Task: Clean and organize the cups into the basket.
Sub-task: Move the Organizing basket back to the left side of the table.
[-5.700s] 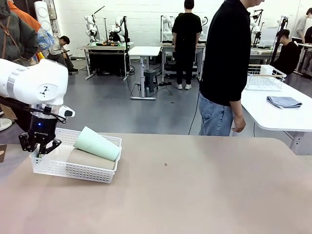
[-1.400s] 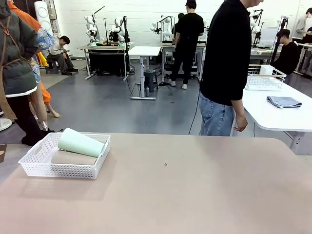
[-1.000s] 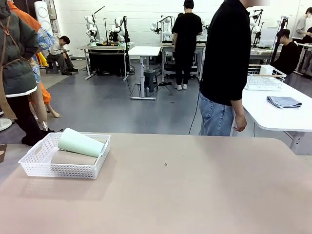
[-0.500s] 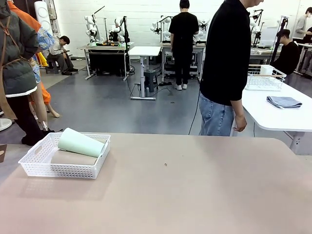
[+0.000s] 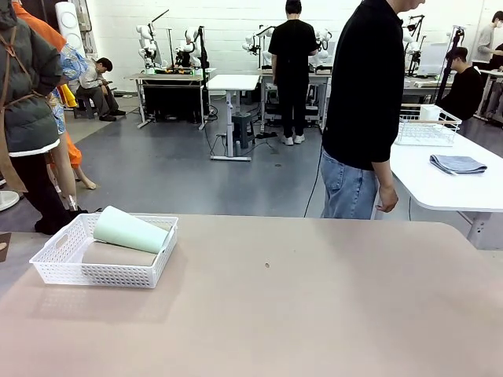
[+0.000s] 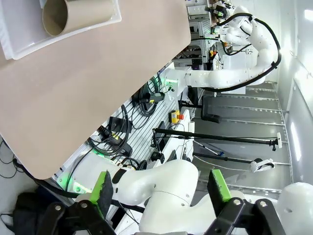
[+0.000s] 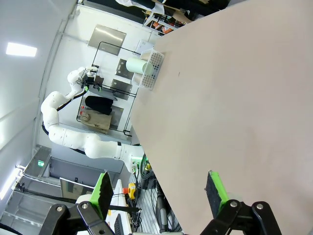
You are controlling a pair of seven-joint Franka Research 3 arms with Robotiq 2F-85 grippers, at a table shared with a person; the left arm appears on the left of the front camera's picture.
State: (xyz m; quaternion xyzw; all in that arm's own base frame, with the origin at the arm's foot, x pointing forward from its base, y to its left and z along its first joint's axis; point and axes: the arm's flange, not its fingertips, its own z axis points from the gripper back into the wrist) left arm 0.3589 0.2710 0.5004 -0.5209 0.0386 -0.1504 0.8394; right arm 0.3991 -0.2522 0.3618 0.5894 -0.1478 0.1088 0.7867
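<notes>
With both arms drawn back off the desk, the step in hand reads as the close of the packing, or a check on it. Left gripper (image 6: 161,188): green-padded fingers stand wide apart, nothing between them, looking past the desk's near edge at the rig below. Right gripper (image 7: 159,188): fingers likewise spread and empty, hanging over bare desk (image 5: 314,298).

Near half and middle of the beige desk: bare, save a small dark speck.

Far left corner: shallow rectangular white plastic basket with lattice sides (image 5: 102,275), resting flat just inside the far edge. Inside it a tall tapered matte taupe cup (image 5: 118,255) lies on its side against the near wall; a pale mint green cup of the same shape (image 5: 130,229) lies tilted on top of it, its narrow end toward the basket's right rim. The left wrist view shows one taupe cup's open mouth (image 6: 56,19) inside the basket. A third cup cannot be made out.

Beyond the far edge a person in a black shirt and jeans (image 5: 365,110) stands with arms down, hands off the desk.

Judgement: cups seen are already binned. Next move calls for confirming the third cup, perhaps settling the mint one flat.
</notes>
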